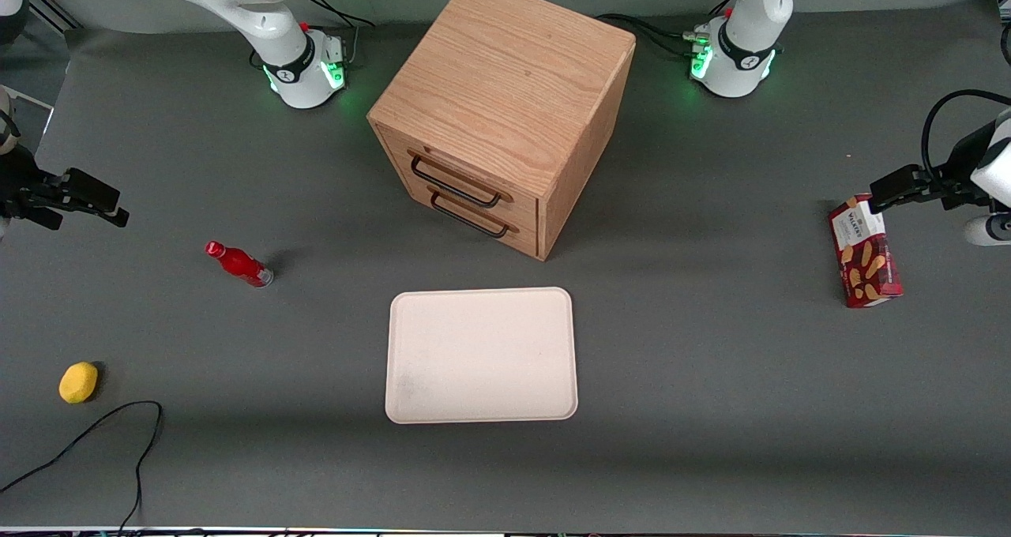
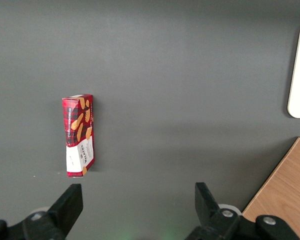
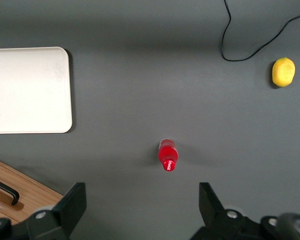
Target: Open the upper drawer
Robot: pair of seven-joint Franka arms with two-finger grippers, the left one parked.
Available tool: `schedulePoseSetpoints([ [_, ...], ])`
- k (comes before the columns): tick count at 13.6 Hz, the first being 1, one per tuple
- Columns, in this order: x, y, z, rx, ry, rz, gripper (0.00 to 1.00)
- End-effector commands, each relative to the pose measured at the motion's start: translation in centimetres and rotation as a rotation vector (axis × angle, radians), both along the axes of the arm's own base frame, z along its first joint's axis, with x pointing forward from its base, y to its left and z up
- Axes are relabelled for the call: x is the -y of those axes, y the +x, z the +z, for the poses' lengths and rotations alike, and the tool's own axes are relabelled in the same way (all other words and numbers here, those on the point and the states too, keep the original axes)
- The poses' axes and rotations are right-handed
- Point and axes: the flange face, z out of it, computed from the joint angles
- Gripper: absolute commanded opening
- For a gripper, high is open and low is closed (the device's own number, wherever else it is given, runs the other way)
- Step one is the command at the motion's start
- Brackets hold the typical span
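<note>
You find the upper drawer (image 1: 474,183) in the upper middle of the front view, topmost in the face of the wooden cabinet (image 1: 513,71). It sits flush and shut, its thin black bar handle (image 1: 454,182) just above the lower drawer's handle (image 1: 470,217). Your gripper (image 1: 107,205) hangs at the edge of that frame, at mid-height, toward the working arm's end of the table (image 1: 711,379) and well apart from the cabinet. Only the right wrist view shows you its state: the two black fingers (image 3: 72,205) stand wide apart with nothing between them. That view also shows the red bottle (image 3: 168,156) upright on the mat below the gripper, and a corner of the cabinet with the end of a black handle; you cannot tell which drawer's. The front view places the bottle (image 1: 238,263) between gripper and cabinet, nearer the camera than both. The cream tray (image 1: 482,355) lies in front of the drawers, near the cabinet but with bare mat between them. A yellow lump (image 1: 78,382) and a black cable (image 1: 118,418) lie low in the frame. Only the left wrist view shows the biscuit box (image 2: 79,136) from above, with bare mat around it.
</note>
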Motion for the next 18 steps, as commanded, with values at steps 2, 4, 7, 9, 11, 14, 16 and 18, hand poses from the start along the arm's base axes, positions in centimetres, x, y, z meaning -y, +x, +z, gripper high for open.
schedulePoseSetpoints([
  [2,-0.1,-0.2,0.3,0.002,-0.015,0.006,1.00],
  [4,-0.1,-0.1,0.3,0.004,-0.018,0.008,1.00],
  [7,-0.5,0.1,0.3,0.012,-0.018,0.012,1.00],
  [9,-0.5,0.4,-0.1,0.009,-0.018,0.012,1.00],
  [11,-0.7,0.4,-0.1,0.007,-0.016,0.017,1.00],
  [14,-1.1,0.9,-0.8,-0.002,-0.011,0.033,1.00],
  [16,-2.8,1.6,-2.0,-0.020,-0.008,0.051,1.00],
  [18,-4.9,2.9,-3.2,-0.020,-0.010,0.085,1.00],
])
